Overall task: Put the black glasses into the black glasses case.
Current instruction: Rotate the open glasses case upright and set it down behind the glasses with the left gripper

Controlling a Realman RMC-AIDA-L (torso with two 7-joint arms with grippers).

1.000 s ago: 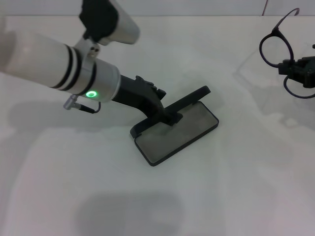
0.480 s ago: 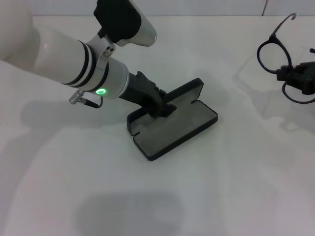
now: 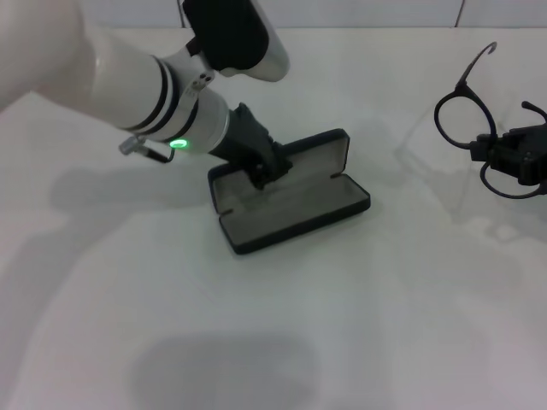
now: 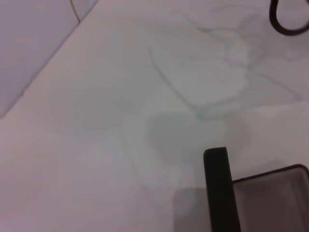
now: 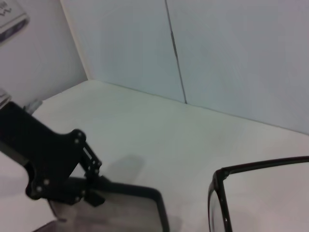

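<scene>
While the left arm is leaving most of its own tool visible in the head view, the left gripper is reaching over the open case at the top of the lid, fingers closed around the raised lid's edge as far as I can make out. Case is sitting mid-table, grey lining facing up, lid tilted back toward the far side. Glasses are held up over the table at far right, right gripper clamping the frame at the bridge area; lower lens and the gripper body are partly cut off by the frame edge. Left wrist view is showing only a corner of the case and a sliver of lens rim, none of its own fingers. Right wrist view is adding another angle: left gripper side-on, gripping the case rim, plus one lens corner close up, rest cropped.
</scene>
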